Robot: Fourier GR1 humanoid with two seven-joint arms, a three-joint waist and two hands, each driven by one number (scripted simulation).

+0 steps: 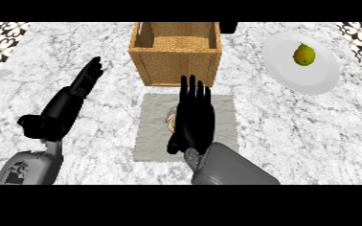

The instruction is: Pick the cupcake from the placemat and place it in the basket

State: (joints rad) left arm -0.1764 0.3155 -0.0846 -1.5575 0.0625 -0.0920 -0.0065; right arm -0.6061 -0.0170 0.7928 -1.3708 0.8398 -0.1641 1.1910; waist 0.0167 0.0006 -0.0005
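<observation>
A grey placemat (pixel 152 129) lies on the marble counter in front of a woven basket (pixel 175 67). My right hand (pixel 192 119) hovers flat over the placemat's middle, fingers straight and pointing toward the basket. It hides most of the cupcake (pixel 170 118); only a pale brown sliver shows at the hand's left edge. My left hand (pixel 74 96) rests at the left, open with fingers up, away from the placemat.
A white plate (pixel 314 76) with a yellow-green pear (pixel 304 54) sits at the right rear. A dark object (pixel 228 27) stands just behind the basket's right corner. Patterned tiles show at both far corners of the counter.
</observation>
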